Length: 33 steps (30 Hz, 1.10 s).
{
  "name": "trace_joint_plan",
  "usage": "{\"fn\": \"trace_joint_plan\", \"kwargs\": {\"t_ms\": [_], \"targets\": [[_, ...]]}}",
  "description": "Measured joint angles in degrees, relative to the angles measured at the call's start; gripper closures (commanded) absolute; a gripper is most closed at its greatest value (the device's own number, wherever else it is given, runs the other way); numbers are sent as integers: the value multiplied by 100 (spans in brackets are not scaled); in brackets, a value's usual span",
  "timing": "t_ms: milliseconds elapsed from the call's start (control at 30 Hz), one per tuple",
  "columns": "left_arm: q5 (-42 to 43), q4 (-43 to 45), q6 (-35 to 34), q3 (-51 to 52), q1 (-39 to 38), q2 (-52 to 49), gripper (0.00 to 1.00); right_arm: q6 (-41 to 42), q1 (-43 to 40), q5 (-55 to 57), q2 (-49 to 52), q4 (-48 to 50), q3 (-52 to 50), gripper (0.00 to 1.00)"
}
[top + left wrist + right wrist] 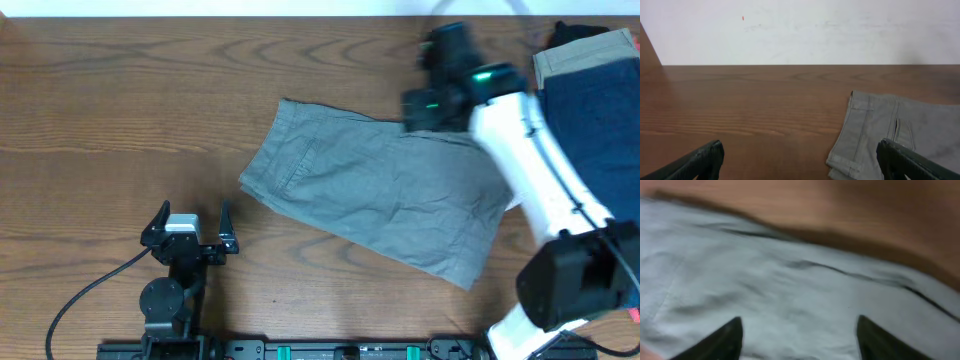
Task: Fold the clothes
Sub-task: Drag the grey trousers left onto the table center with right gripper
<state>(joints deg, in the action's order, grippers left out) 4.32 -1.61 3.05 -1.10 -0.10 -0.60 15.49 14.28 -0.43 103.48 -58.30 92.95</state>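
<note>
The grey shorts (pixel 375 190) lie folded and flat on the wooden table, slanting from upper left to lower right. Their left edge with seams and a pocket shows in the left wrist view (pixel 890 135). My left gripper (pixel 190 228) is open and empty, raised above the table left of the shorts (pixel 800 160). My right gripper (pixel 425 75) is open over the shorts' upper right part; its wrist view is filled with blurred grey cloth (pixel 790 295) between the open fingers (pixel 797 340). A navy-blue garment (pixel 595 130) and a tan garment (pixel 585 55) lie stacked at the far right.
The right arm (pixel 540 170) crosses above the shorts' right end and the stacked garments. Bare wooden table (pixel 120 100) spans the left and far side. A pale wall (pixel 800 30) stands beyond the table's far edge.
</note>
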Motion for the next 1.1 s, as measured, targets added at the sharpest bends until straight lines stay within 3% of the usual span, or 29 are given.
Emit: {"fn": "trace_joint_plan", "kwargs": {"t_ms": [200, 267, 600, 1100], "targets": [[2, 0, 0, 0, 0, 0, 2, 435, -1443, 37, 0, -730, -13, 15], [2, 0, 0, 0, 0, 0, 2, 505, -1829, 61, 0, -874, -61, 1], [2, 0, 0, 0, 0, 0, 2, 603, -2909, 260, 0, -911, -1102, 1], [2, 0, 0, 0, 0, 0, 2, 603, -3082, -487, -4, 1228, -3099, 2]]}}
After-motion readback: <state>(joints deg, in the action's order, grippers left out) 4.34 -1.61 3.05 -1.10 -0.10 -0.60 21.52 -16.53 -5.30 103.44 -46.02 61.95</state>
